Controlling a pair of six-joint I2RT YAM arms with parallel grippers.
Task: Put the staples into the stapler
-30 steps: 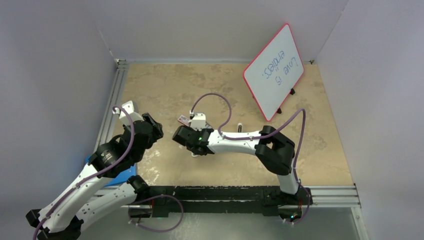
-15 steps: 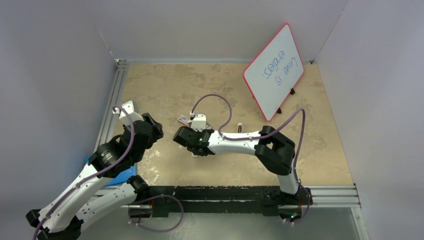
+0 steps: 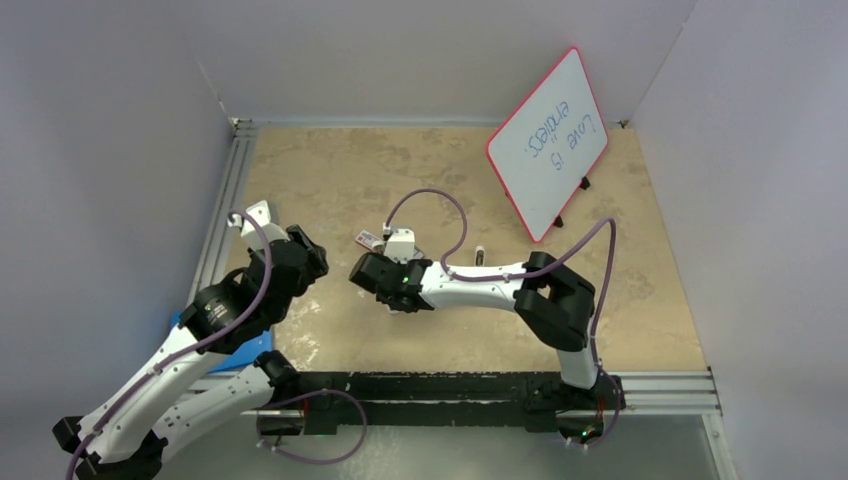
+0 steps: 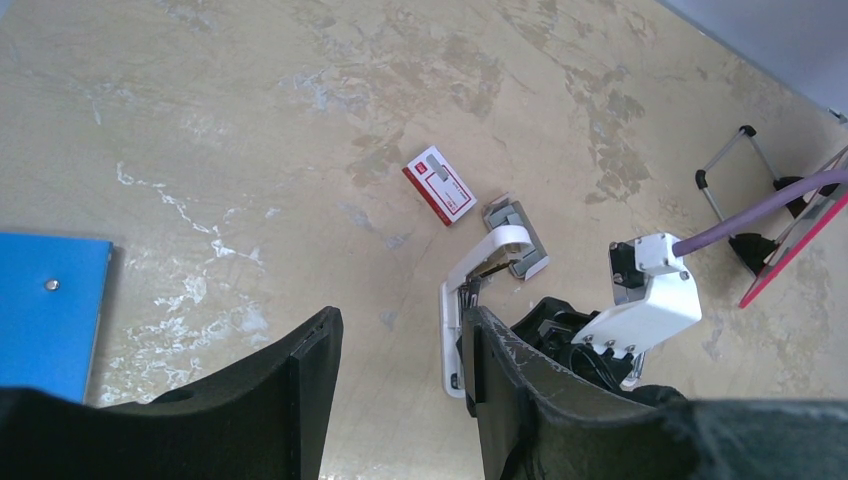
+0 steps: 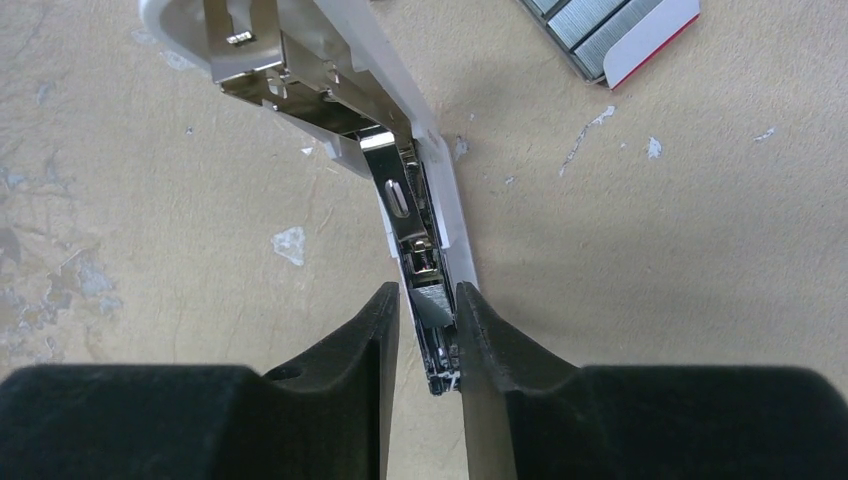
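The white stapler [image 5: 445,200] lies swung open on the table, its metal magazine [image 5: 400,205] bare. My right gripper [image 5: 428,295] straddles the magazine's front end with the jaws a little apart. A short grey staple strip [image 5: 430,308] sits tilted in the channel, against the right finger and clear of the left. The staples tray [image 5: 600,20] lies just beyond, and also shows in the left wrist view [image 4: 515,238], next to its red-and-white sleeve [image 4: 438,185]. My left gripper [image 4: 400,315] is open and empty, above the table left of the stapler [image 4: 455,330].
A red-framed whiteboard [image 3: 548,140] stands on a wire easel at the back right. A blue flat object [image 4: 50,310] lies near the left front edge. The right arm [image 3: 480,280] lies across the table's middle. Walls close in the left, back and right sides.
My right gripper has eased slightly to the right over the stapler. My left wrist has stayed still. Nothing else has moved.
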